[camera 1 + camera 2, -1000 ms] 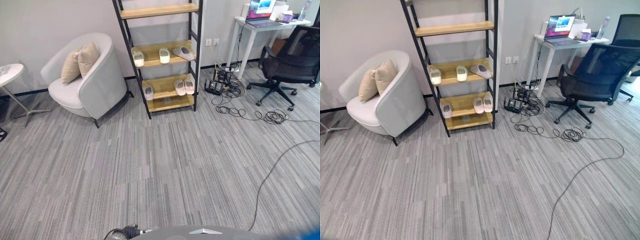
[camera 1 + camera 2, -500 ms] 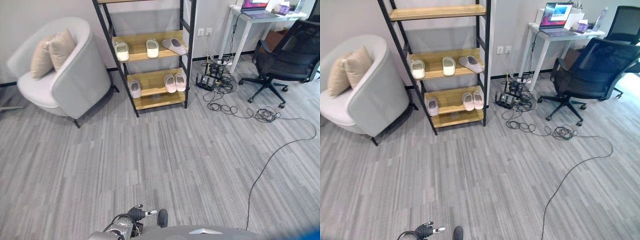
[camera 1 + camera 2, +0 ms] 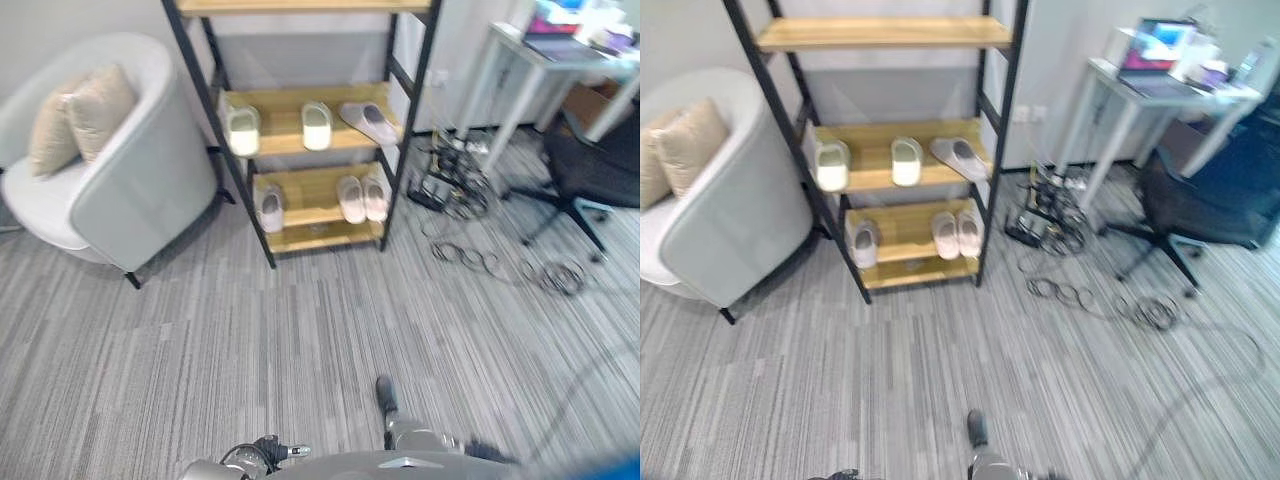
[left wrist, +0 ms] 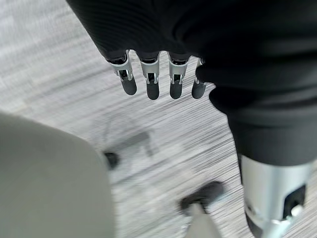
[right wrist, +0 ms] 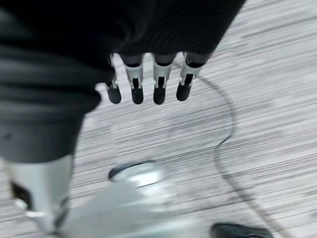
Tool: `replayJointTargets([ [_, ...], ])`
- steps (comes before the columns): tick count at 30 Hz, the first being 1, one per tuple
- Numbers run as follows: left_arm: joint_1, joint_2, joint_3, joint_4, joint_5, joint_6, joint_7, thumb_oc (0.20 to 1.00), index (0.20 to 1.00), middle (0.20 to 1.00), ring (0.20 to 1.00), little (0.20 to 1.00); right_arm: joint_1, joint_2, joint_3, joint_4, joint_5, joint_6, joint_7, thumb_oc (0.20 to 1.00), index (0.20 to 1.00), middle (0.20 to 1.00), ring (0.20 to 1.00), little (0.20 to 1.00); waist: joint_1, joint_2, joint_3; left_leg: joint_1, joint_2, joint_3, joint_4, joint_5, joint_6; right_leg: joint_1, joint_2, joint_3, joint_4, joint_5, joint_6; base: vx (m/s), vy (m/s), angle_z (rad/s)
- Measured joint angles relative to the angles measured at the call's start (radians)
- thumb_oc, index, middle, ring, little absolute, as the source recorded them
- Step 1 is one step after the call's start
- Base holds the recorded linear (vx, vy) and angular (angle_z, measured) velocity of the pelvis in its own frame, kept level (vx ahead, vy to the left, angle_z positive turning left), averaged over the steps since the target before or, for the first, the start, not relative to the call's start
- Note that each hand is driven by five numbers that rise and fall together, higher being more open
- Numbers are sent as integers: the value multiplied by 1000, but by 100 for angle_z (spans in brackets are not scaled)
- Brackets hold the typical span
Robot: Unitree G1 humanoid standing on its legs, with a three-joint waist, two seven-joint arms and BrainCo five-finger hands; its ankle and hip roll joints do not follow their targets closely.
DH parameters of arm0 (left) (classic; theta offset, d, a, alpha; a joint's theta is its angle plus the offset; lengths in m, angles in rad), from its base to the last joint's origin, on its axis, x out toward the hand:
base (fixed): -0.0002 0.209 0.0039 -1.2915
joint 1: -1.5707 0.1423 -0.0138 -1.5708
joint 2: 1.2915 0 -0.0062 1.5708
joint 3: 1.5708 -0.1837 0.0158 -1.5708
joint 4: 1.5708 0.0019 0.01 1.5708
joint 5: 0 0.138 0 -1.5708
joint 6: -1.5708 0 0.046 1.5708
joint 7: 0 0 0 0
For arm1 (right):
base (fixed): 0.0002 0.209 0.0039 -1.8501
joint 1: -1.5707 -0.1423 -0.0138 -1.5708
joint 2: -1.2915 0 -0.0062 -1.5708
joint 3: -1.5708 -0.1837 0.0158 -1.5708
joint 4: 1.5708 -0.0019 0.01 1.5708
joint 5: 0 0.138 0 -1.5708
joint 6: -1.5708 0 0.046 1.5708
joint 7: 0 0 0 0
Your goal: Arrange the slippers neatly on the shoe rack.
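A black-framed shoe rack (image 3: 300,150) with wooden shelves stands against the far wall. Its middle shelf holds two pale slippers (image 3: 243,130) (image 3: 316,125) and a grey slipper (image 3: 368,122) lying askew at the right end. On the shelf below, a single slipper (image 3: 270,208) lies at the left and a pair (image 3: 362,198) sits side by side at the right. The top shelf (image 3: 880,33) is bare. My left hand (image 4: 151,82) hangs over the carpet with straight fingers and holds nothing. My right hand (image 5: 158,84) hangs the same way, also open.
A light armchair (image 3: 110,170) with cushions stands left of the rack. Right of it are a tangle of cables (image 3: 470,190) on the floor, a white desk (image 3: 1160,90) with a laptop, and a dark office chair (image 3: 1210,200). Grey carpet lies between me and the rack.
The camera has moved: the rack now looks larger and nearer the middle of the view. The slippers lie as before on their shelves.
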Motion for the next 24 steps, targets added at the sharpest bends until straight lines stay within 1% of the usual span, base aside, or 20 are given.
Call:
replayJointTargets([
  [1, -5, -2, 1, -5, 1, 2, 4, 1000, 1000, 1000, 1000, 1000, -15, -9, -2, -4, -1, -2, 3, 1000, 1000, 1000, 1000, 1000, 3, -2, 1, -17, -4, -8, -5, -16, 17, 32, 1, 12, -26, -9, -20, 385, -374, 31],
  [2, -6, -3, 2, -3, 2, 1, 6, 1000, 1000, 1000, 1000, 1000, -21, -10, -6, 5, -1, -2, 3, 1000, 1000, 1000, 1000, 1000, -2, 1, 3, -30, 18, -16, -37, 18, 8, 65, 10, 4, -30, -27, -40, 408, -456, -8],
  [3, -3, -10, 0, 13, 5, 1, 15, 1000, 1000, 1000, 1000, 1000, -26, -12, -11, 31, -1, 1, 3, 1000, 1000, 1000, 1000, 1000, -11, 12, 5, -32, 53, -46, -47, 97, -5, 103, 32, -19, -29, -50, -48, 261, -314, 41],
  [4, 5, -14, 1, 20, 12, 2, 22, 1000, 1000, 1000, 1000, 1000, 0, -4, -12, 29, -1, 10, 5, 1000, 1000, 1000, 1000, 1000, -18, 14, -27, -35, 71, -111, 0, 110, -31, 154, 38, -58, -51, -83, -56, 167, -278, 94],
  [5, -1, -19, 0, 19, 30, -3, 22, 1000, 1000, 1000, 1000, 1000, 23, -2, 0, 29, -1, 19, 8, 1000, 1000, 1000, 1000, 1000, -14, -18, -39, -69, 59, -108, 101, 104, -83, 189, 24, -97, -74, -113, -66, 72, -190, 103],
  [6, -15, -31, -1, 4, 30, -4, 21, 1000, 1000, 1000, 1000, 1000, 14, -10, -3, 14, -1, 26, 8, 1000, 1000, 1000, 1000, 1000, 4, -5, -46, -119, 67, -106, 173, 122, -94, 191, 41, -123, -61, -114, -90, 104, -207, 94],
  [7, -23, -22, 21, -8, 29, 1, 21, 1000, 1000, 1000, 1000, 1000, 1, -10, -4, -30, 0, 28, 8, 1000, 1000, 1000, 1000, 1000, 10, -23, -37, -252, 53, -91, 379, 147, -134, 182, 17, -152, -59, -126, -100, 153, -91, 95],
  [8, -45, -32, 41, -29, 29, 0, 20, 1000, 1000, 1000, 1000, 1000, -19, -17, -8, -26, 1, 26, 7, 1000, 1000, 1000, 1000, 1000, 13, -39, -18, -384, 62, -14, 548, 164, -141, 201, -3, -185, -87, -122, -98, 208, -11, 104],
  [9, -37, -35, 39, -62, 29, -11, 17, 1000, 1000, 1000, 1000, 1000, -39, -23, -20, -17, 2, 26, 2, 1000, 1000, 1000, 1000, 1000, 23, -42, -8, -440, 85, 37, 543, 147, -107, 218, -9, -200, -100, -132, -97, 244, 32, 103],
  [10, -30, -34, 33, -74, 29, -28, 18, 1000, 1000, 1000, 1000, 1000, -62, -20, -33, -14, 8, 17, -4, 1000, 1000, 1000, 1000, 1000, 34, -45, -5, -446, 115, 101, 332, 131, -83, 249, -13, -214, -141, -127, -89, 304, 91, 63],
  [11, -33, -35, 12, -84, 29, -44, 20, 1000, 1000, 1000, 1000, 1000, -109, -37, -24, -9, 12, 11, -16, 1000, 1000, 1000, 1000, 1000, 47, -15, 20, -460, 118, 80, -40, 183, -89, 311, -3, -233, -192, -126, -78, 405, 124, 31],
  [12, -32, -31, 10, -84, 29, -47, 23, 1000, 1000, 1000, 1000, 1000, -120, -43, 1, -9, 13, 4, -22, 1000, 1000, 1000, 1000, 1000, 48, 5, 31, -476, 117, 44, -142, 230, -97, 355, 12, -234, -220, -135, -71, 413, 128, -4],
  [15, -16, 18, 168, -76, -22, -69, 29, 1000, 1000, 1000, 1000, 1000, -107, -27, 41, -5, 11, 1, -31, 1000, 1000, 1000, 1000, 1000, 103, 14, 52, -477, 90, -4, -138, 271, -83, 464, 39, -173, -226, -199, -62, 470, 234, -85],
  [16, -16, 41, 174, -32, -20, -68, 51, 1000, 1000, 1000, 1000, 1000, -76, -14, 41, -11, 8, 0, -37, 1000, 1000, 1000, 1000, 1000, 95, 1, 38, -413, 63, 6, -97, 264, -32, 526, 24, -158, -220, -232, -39, 341, 231, -93],
  [17, 9, 86, 186, 7, -11, -48, 73, 1000, 1000, 1000, 1000, 1000, -25, 26, 45, -14, 2, -3, -41, 1000, 1000, 1000, 1000, 1000, 96, -37, 6, -329, 31, 19, -144, 310, 34, 550, -12, -132, -142, -280, -12, 304, 259, -67],
  [20, 59, 138, 121, 69, -7, 8, 90, 1000, 1000, 1000, 1000, 1000, 10, 64, 18, -28, 0, -3, -39, 1000, 1000, 1000, 1000, 1000, 97, -90, -30, -234, -23, 19, -172, 279, 103, 517, -81, -172, 44, -301, 31, 212, 295, -1],
  [21, 12, 120, 114, 62, -8, 40, 90, 1000, 1000, 1000, 1000, 1000, -32, 82, 53, -50, -1, -3, -37, 1000, 1000, 1000, 1000, 1000, 104, -71, -37, -239, -59, 18, -101, 216, 157, 446, -118, -140, 205, -250, 108, 141, 350, 8],
  [22, -9, 76, 76, 0, -9, 22, 92, 1000, 1000, 1000, 1000, 1000, -53, 100, 32, -47, -4, -19, -31, 1000, 1000, 1000, 1000, 1000, 117, -12, -60, -236, -76, 32, -94, 199, 181, 270, -153, -144, 541, -224, 134, 69, 134, 9],
  [23, -84, 70, 45, -25, -10, 15, 94, 1000, 1000, 1000, 1000, 1000, -80, 91, 40, -45, -11, -18, -31, 1000, 1000, 1000, 1000, 1000, 108, -11, -62, -244, -103, 27, -72, 194, 185, 153, -166, -114, 637, -233, 140, 177, 11, 7],
  [24, -115, 56, 28, -28, -10, 13, 99, 1000, 1000, 1000, 1000, 1000, -80, 79, 36, -46, -12, -18, -33, 1000, 1000, 1000, 1000, 1000, 103, -11, -51, -242, -107, 22, -69, 180, 169, 106, -175, -104, 620, -239, 130, 213, -79, 9],
])
